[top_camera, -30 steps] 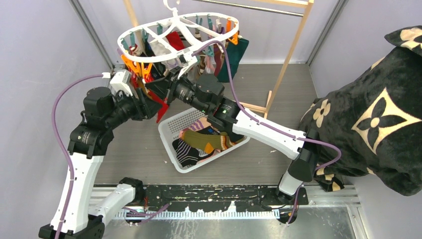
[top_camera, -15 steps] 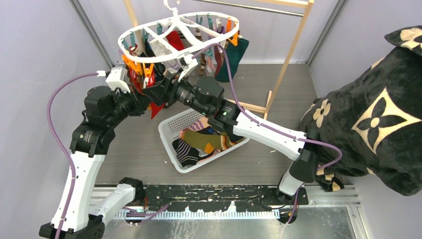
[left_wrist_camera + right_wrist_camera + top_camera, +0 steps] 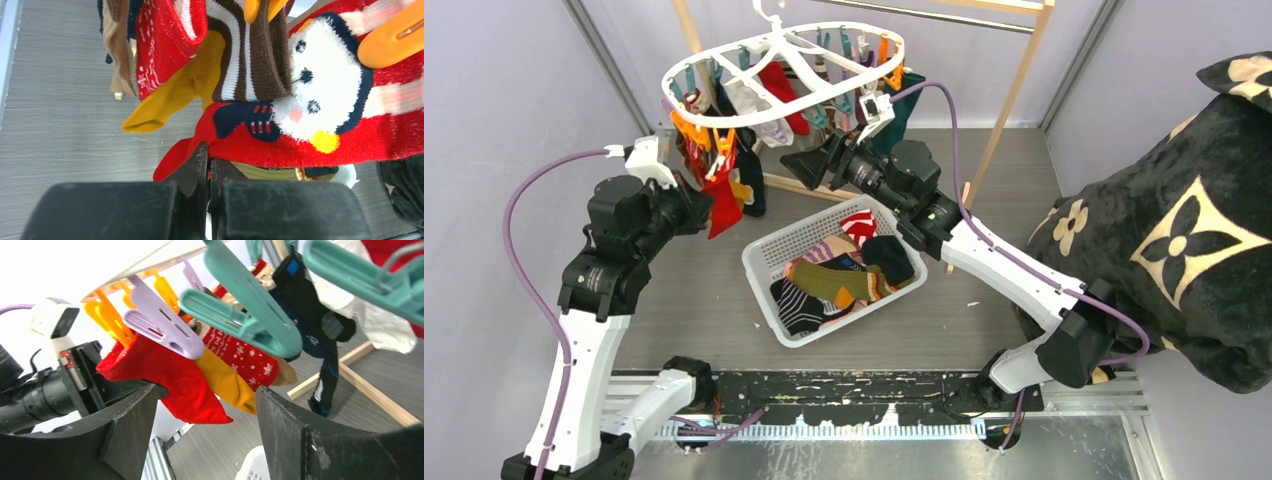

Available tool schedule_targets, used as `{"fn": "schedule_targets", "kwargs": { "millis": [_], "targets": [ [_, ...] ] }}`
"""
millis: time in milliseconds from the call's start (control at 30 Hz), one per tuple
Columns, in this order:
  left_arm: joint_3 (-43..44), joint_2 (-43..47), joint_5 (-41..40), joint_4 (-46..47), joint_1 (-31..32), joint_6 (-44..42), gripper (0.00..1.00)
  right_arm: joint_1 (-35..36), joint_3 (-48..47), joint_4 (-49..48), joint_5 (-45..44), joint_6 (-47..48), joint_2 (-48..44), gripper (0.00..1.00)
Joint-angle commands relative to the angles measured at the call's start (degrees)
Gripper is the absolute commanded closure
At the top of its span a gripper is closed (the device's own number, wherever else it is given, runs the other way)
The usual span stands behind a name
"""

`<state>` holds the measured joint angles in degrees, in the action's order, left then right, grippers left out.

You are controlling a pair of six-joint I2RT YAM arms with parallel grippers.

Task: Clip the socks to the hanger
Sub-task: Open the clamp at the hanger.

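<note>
Pinched almost together, the jaws of the left gripper meet on the lower hem of a red sock that hangs below the left side of the hanger, and a sliver of red cloth shows in the slit between them. The jaws of the right gripper stand wide apart with nothing between them, just under the hanger's near rim towards its right side. The hanger is a white plastic oval ring with spokes and a top hook, and it hangs from a pale wooden rack above the far part of the table. Flat teal, lilac and orange plastic pegs dangle from its rim. The held sock is a knit with white bands and a fluffy white face with black dot eyes. The left wrist view shows at least four more socks beside it under the hanger: one ribbed brown and white, one mustard, one red with white flecks and one tan. It also shows two orange pegs above them. More socks hang around the rest of the ring, too crowded to count. Below the hanger and nearer the arms is one white mesh basket with a loose heap of socks, among them olive, black, striped and red-and-white. Well to the hanger's right lies one black plush blanket with beige flower marks.
</note>
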<state>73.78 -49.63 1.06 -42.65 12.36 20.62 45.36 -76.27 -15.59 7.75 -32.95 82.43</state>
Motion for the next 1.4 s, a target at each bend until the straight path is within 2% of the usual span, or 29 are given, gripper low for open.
{"fn": "schedule_targets", "kwargs": {
  "millis": [0, 167, 400, 633, 800, 933, 1133, 1300, 1367],
  "targets": [
    [3.48, -0.07, -2.48, 0.14, -0.21, -0.25, 1.0, -1.0, -3.22, -8.39, 7.81, -2.48, 1.65, 0.24],
    [4.84, -0.77, -2.58, -0.35, -0.21, -0.17, 1.0, -2.76, -5.03, -16.3, 12.02, -8.24, 5.84, 0.23],
    [5.59, -1.12, -2.6, -0.83, -0.22, -0.06, 1.0, -3.27, -5.33, -25.62, 11.33, -13.09, 9.78, 0.22],
    [5.52, -0.59, -3.24, -1.16, -0.19, -0.14, 1.0, -3.34, -4.21, -32.24, 11.8, -15.87, 10.98, 0.28],
    [5.58, -0.68, -3.35, -1.12, -0.17, -0.14, 1.0, -3.36, -0.7, -36.18, 7.82, -16.25, 9.18, 0.33],
    [5.51, -0.79, -3.2, -0.93, -0.19, 0.09, 1.0, -2.82, 1.2, -39.63, 4.13, -17.55, 9.06, 0.4],
    [5.94, -0.56, -3.19, -1.46, -0.15, -0.01, 1.0, 0.41, 1.01, -39.6, -1.71, -13.43, 9.1, 0.4],
    [5.37, 0.03, -3.16, -1.64, -0.18, -0.03, 1.0, 1.84, 1.09, -42.5, -4.81, -12.96, 9.65, 0.49],
    [5.41, 0.14, -3.26, -1.73, -0.21, -0.21, 1.0, 2.51, 1.26, -43.28, -5.69, -12.69, 9.76, 0.47]
  ]
}}
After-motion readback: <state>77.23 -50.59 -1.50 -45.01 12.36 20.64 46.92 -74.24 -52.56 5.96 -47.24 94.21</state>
